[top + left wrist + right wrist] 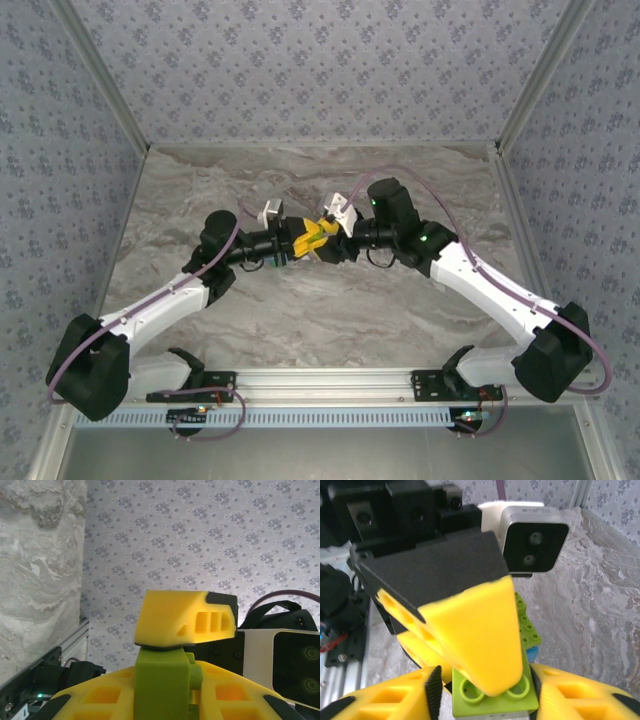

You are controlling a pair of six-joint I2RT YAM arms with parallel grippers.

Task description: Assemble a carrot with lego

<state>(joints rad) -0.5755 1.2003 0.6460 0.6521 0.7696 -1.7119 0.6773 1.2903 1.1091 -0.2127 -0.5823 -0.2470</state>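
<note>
Both grippers meet above the middle of the table, my left gripper coming from the left and my right gripper from the right. In the left wrist view my left gripper is shut on a lime-green brick, and a right finger rests on the brick's top. In the right wrist view my right gripper straddles a lime-green brick with two studs. A narrow gap shows at its left pad. A left finger covers much of that brick. Behind it lie a lime-green plate and a blue piece.
The marble table is walled by patterned panels at the back and both sides. An aluminium rail runs along the near edge by the arm bases. The right wrist camera sits close above the left fingers.
</note>
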